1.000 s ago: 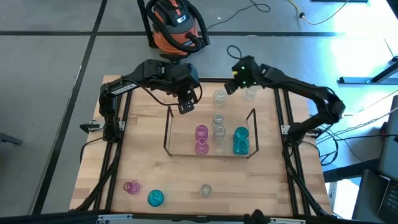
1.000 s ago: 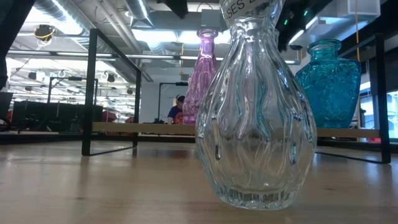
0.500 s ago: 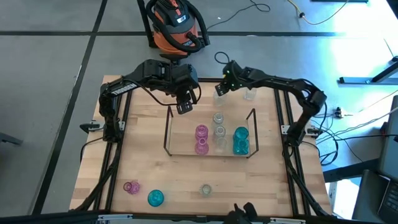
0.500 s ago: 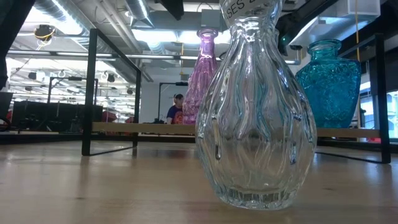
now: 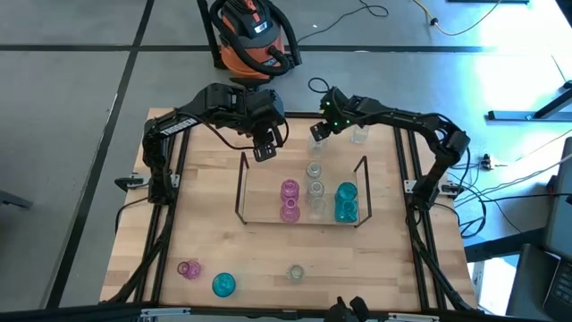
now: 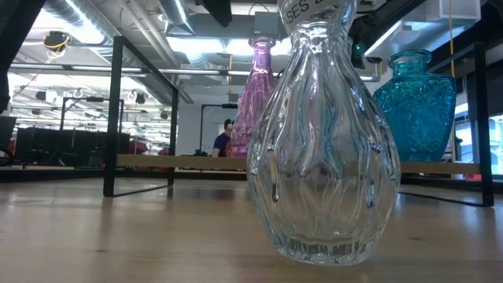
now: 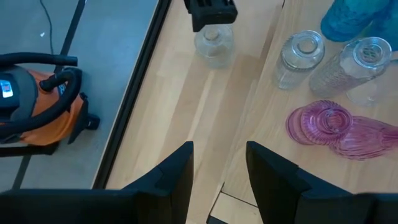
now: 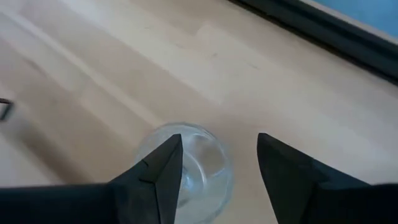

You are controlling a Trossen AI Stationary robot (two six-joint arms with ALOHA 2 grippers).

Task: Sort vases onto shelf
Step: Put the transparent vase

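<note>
The wire shelf (image 5: pixel 243 174) stands mid-table. On its base are two pink vases (image 5: pixel 289 190), clear vases (image 5: pixel 314 188) and teal vases (image 5: pixel 345 202). Two clear vases stand on the table beyond it, one (image 5: pixel 315 139) under my right gripper and one (image 5: pixel 359 135) to its right. My right gripper (image 5: pixel 319 128) hovers open over the first. In the right wrist view that vase's mouth (image 8: pixel 199 155) lies below the gripper (image 8: pixel 219 168), nearer one finger. My left gripper (image 5: pixel 264 150) hangs open above the shelf's far left post.
A pink vase (image 5: pixel 188 269), a teal vase (image 5: pixel 222 284) and a clear vase (image 5: pixel 296 273) stand along the table's near edge; the clear one (image 6: pixel 326 149) fills the low view. An orange vacuum cleaner (image 5: pixel 255 36) sits on the floor beyond the far edge. A black frame (image 5: pixel 407 179) edges the table.
My right gripper has come down toward the left-hand clear vase near the far edge, and is still moving. The vases have kept their places.
</note>
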